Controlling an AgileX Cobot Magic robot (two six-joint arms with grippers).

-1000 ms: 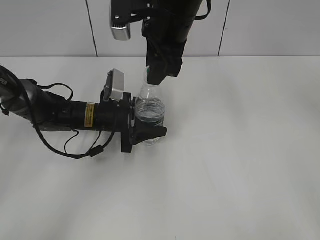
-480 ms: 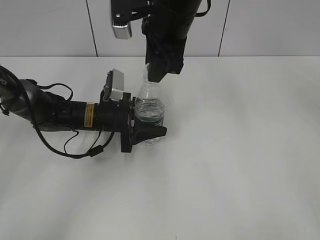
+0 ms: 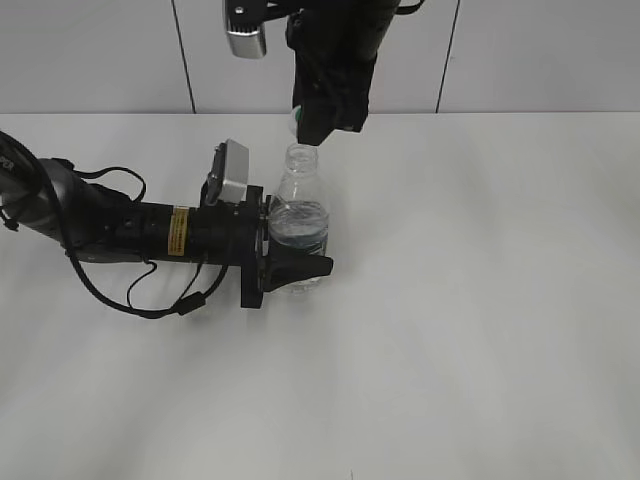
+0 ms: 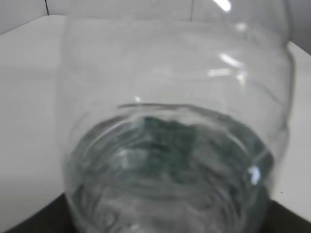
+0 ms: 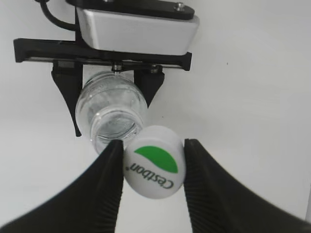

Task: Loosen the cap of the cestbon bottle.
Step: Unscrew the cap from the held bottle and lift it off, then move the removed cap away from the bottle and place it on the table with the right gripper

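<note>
While the cap (image 5: 154, 168) sits clear of the neck, pinched by our right gripper (image 5: 152, 167) at lower centre | left gripper (image 3: 290, 262) clasps the bottle (image 3: 297, 215) mid-frame | risk: cap may slip and fall; open bottle could spill if jolted.

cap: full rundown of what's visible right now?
The cap is a small round white plastic screw cap, its top printed with a green half-circle and "Cestbon". It is off the bottle, whose neck stands open. The right pincer grips it by its sides, fingers touching it, top facing the wrist camera, above and just beside the open mouth.
</note>
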